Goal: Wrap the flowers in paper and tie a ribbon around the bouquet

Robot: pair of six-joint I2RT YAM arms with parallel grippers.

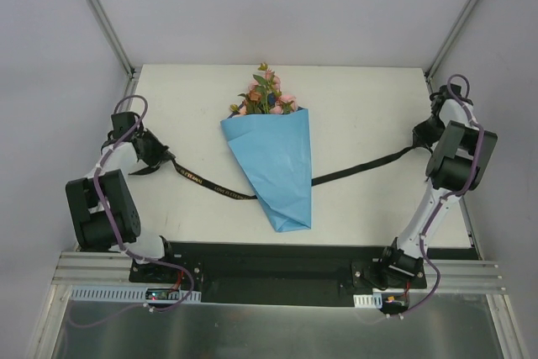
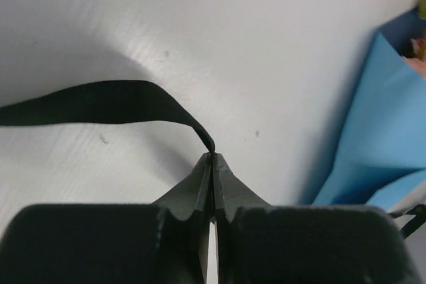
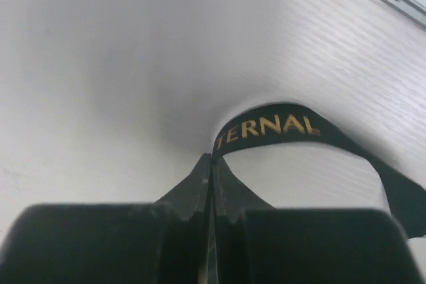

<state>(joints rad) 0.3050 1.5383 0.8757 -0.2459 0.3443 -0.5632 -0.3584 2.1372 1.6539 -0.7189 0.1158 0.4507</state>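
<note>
**Wrapping done, ribbon in both claws, knot not yet made**

The white table (image 1: 370, 107) carries one thing of size, the bouquet (image 1: 277, 166), lying in the middle with its wide mouth away from the arm bases and its point toward them. The paper (image 2: 393, 131) is already folded into a light blue cone. A sliver of the dark navy face shows at the mouth, so the wrapping half of the job looks finished.

The ribbon (image 1: 210, 187) runs across the table from the left side to the right. It reaches the cone on one flank and comes out on the other, and none of it shows across the blue front. I judge that it passes underneath. No loop, crossing or knot is visible, so the tying is all still to do: the two ends have to come up over the cone, cross and be pulled snug.

The flowers (image 1: 266, 94), pink and orange with green leaves, stand out of the cone's mouth. Their stems are hidden inside.

The left gripper (image 2: 213, 159) is pinched shut on the ribbon's left end, with the band curling away from its tips. The right gripper (image 3: 210, 161) is likewise closed on the right end.

Gold capitals on the ribbon by the right claw read "TERNAL", and whatever letter comes first is hidden at the fingertips. From overhead, more gold print shows on the left stretch, too small to read
</note>
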